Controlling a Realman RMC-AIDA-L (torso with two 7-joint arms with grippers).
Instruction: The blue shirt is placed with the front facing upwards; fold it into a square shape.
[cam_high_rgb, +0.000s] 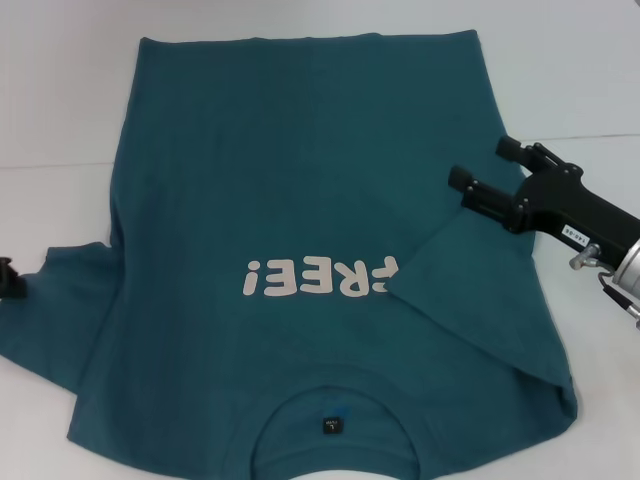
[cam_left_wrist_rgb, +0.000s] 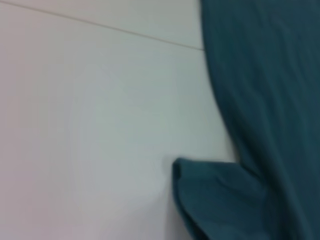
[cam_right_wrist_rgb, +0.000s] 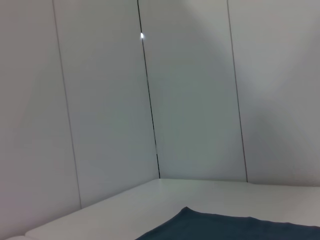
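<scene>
The blue shirt lies flat on the white table, collar toward me and hem at the far side. Its white "FREE!" lettering faces up, with a small dark neck label near the front edge. The sleeve on my right is folded inward over the chest and covers the end of the lettering. My right gripper hovers open at the shirt's right edge, just beyond that fold, holding nothing. My left gripper barely shows at the frame's left edge, gripping the end of the left sleeve.
In the left wrist view the shirt's side rests on bare white table and the left sleeve is held up off it by my left gripper. The right wrist view shows white wall panels behind the table and a corner of the shirt.
</scene>
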